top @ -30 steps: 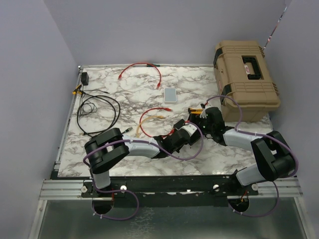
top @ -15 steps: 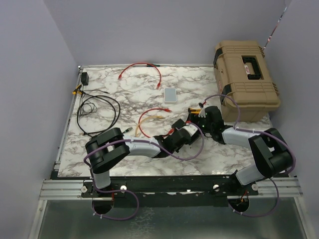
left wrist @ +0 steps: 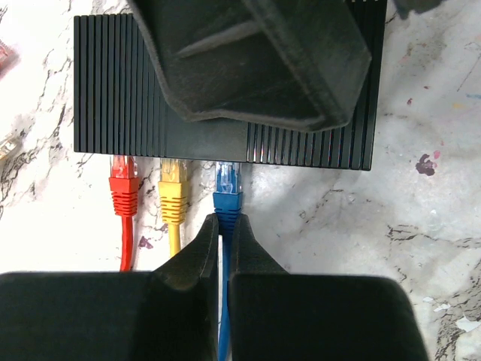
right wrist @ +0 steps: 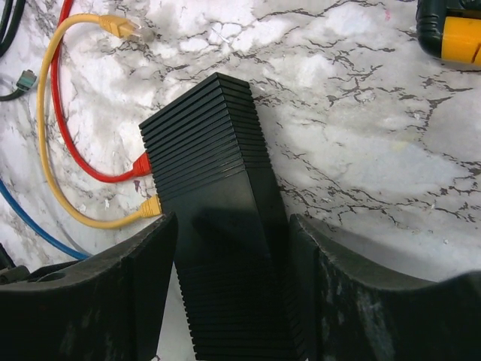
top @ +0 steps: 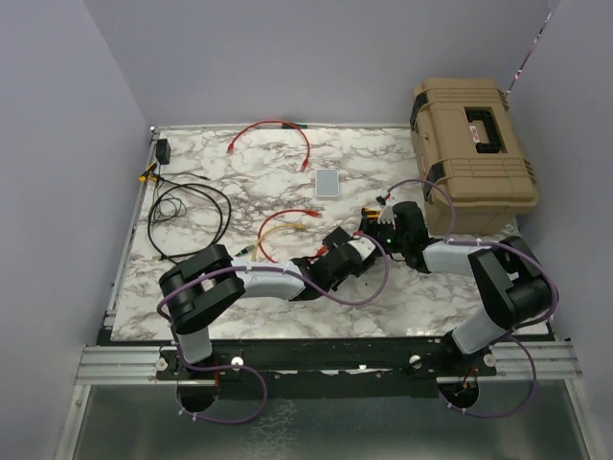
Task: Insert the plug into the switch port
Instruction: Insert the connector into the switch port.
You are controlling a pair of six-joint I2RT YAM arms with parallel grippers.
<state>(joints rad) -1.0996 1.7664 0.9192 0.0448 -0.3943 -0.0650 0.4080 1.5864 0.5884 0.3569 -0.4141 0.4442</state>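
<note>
At the switch, left pincer pinches blue plug.

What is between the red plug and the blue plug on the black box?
A yellow plug sits between the red plug and the blue plug, along the switch edge, seen from the left wrist.

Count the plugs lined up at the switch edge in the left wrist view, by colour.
red plug: 1
yellow plug: 1
blue plug: 1
Total: 3 at the switch
</note>
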